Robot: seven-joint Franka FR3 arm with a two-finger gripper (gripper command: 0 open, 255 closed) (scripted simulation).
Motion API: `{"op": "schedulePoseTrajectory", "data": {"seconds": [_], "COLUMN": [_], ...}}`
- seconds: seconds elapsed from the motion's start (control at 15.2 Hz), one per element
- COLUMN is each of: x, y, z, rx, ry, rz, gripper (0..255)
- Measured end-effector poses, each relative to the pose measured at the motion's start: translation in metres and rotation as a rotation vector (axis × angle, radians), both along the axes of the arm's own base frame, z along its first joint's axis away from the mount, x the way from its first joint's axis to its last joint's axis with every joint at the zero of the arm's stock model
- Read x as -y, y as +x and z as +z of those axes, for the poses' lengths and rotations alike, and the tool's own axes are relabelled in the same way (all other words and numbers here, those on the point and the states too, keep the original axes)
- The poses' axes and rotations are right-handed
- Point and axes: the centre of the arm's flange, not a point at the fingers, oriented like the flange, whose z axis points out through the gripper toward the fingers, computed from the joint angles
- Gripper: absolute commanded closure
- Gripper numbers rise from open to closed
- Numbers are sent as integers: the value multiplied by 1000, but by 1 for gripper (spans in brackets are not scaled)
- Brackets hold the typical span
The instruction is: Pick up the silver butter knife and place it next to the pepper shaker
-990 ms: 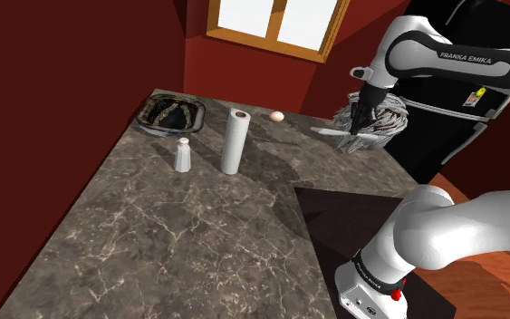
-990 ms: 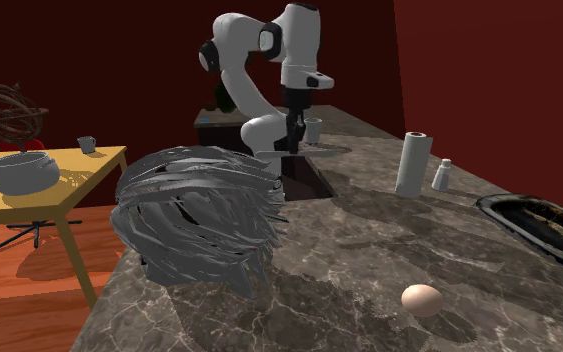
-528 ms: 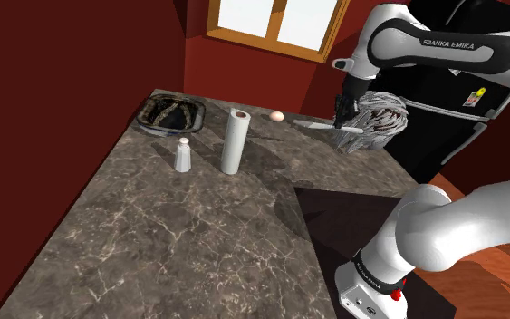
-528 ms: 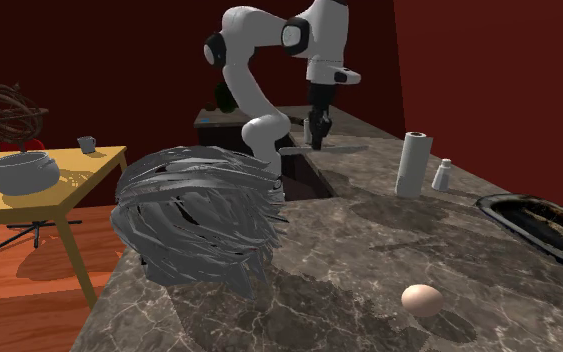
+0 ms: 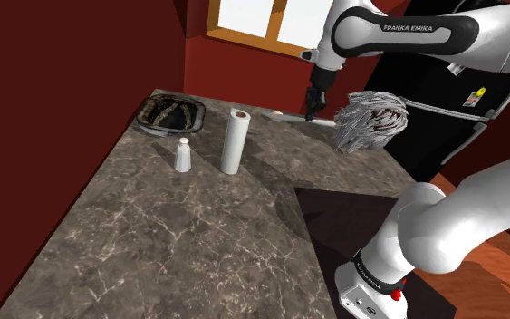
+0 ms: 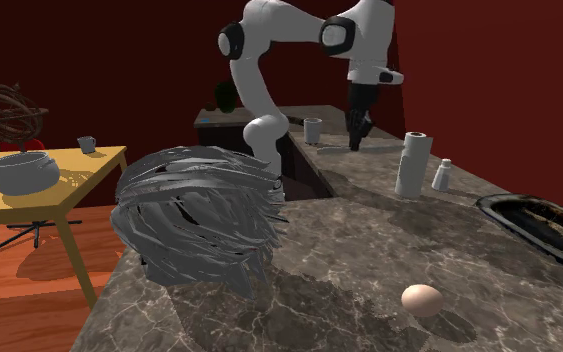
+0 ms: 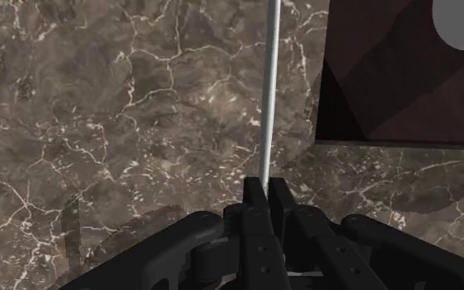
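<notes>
My black gripper point(image 5: 313, 107) hangs above the marble counter point(image 5: 180, 227) and is shut on a thin silver butter knife point(image 5: 286, 117). The blade sticks out level toward the shoulder view's left. In the wrist view the fingers point(image 7: 255, 198) clasp the knife point(image 7: 269, 91) partway along, and it runs straight away from the gripper point(image 7: 264, 189) over the marble. The small white pepper shaker point(image 5: 183, 155) stands upright further to the shoulder view's left, past a white paper towel roll point(image 5: 235, 141). In the second exterior view the gripper point(image 6: 357, 140) hovers short of the roll point(image 6: 411, 163) and the shaker point(image 6: 442, 175).
A dark tray point(image 5: 173, 114) sits in the counter's back corner. A grey shaggy mop-like heap point(image 5: 370, 120) lies beside the gripper. An egg point(image 6: 422, 299), a cup point(image 6: 313, 129) and a dark cut-out point(image 6: 304, 175) are on the counter. A yellow table point(image 6: 69, 165) with a bowl point(image 6: 19, 172) stands beyond.
The gripper, still holding the knife, has risen and travelled toward the shoulder view's left, away from the grey heap and closer to the paper towel roll. Nothing on the counter has shifted.
</notes>
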Motion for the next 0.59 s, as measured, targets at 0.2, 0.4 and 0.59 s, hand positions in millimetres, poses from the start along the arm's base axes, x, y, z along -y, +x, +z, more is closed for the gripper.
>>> {"op": "schedulePoseTrajectory", "data": {"seconds": [0.2, 0.4, 0.59], "x": [-27, -58, -83], "y": [29, 56, 85], "z": [4, 0, -1], "rx": [1, 0, 1], "ry": [0, 0, 0], "rz": [0, 0, -1], "gripper": [255, 255, 255]}}
